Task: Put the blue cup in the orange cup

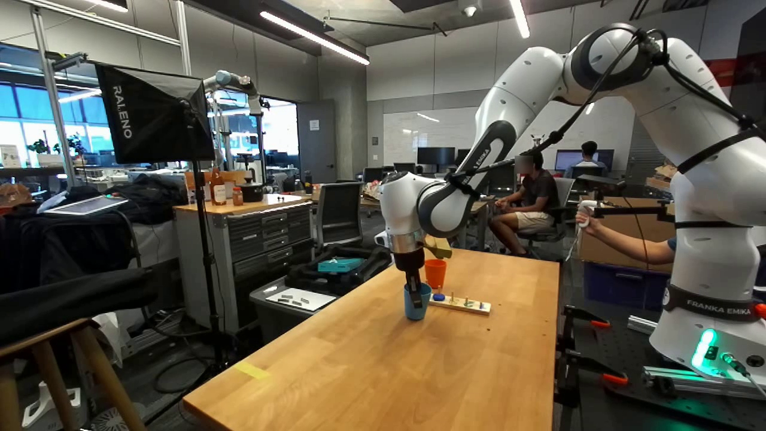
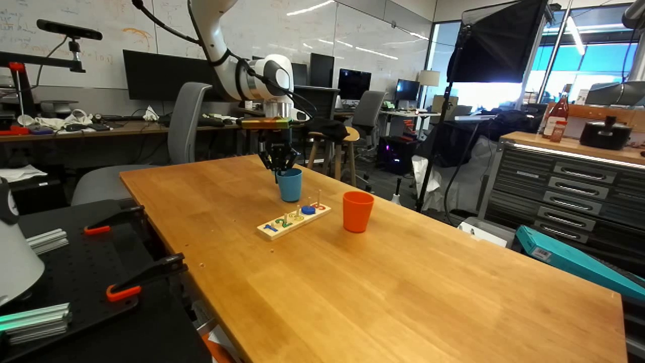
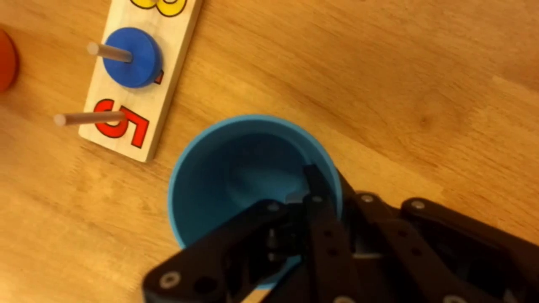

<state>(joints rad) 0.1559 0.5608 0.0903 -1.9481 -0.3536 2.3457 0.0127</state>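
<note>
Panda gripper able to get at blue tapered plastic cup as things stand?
Likely yes: the black two-finger gripper straddles the rim of the upright blue cup; its fingers already grip the cup's wall.

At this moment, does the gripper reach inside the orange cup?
No, in the wrist view the gripper straddles the rim of the blue cup, with one finger inside it.

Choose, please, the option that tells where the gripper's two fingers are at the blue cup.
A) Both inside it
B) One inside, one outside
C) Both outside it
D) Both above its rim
B: the wrist view shows one finger inside the blue cup and the other finger outside, with the cup's wall between them.
</note>
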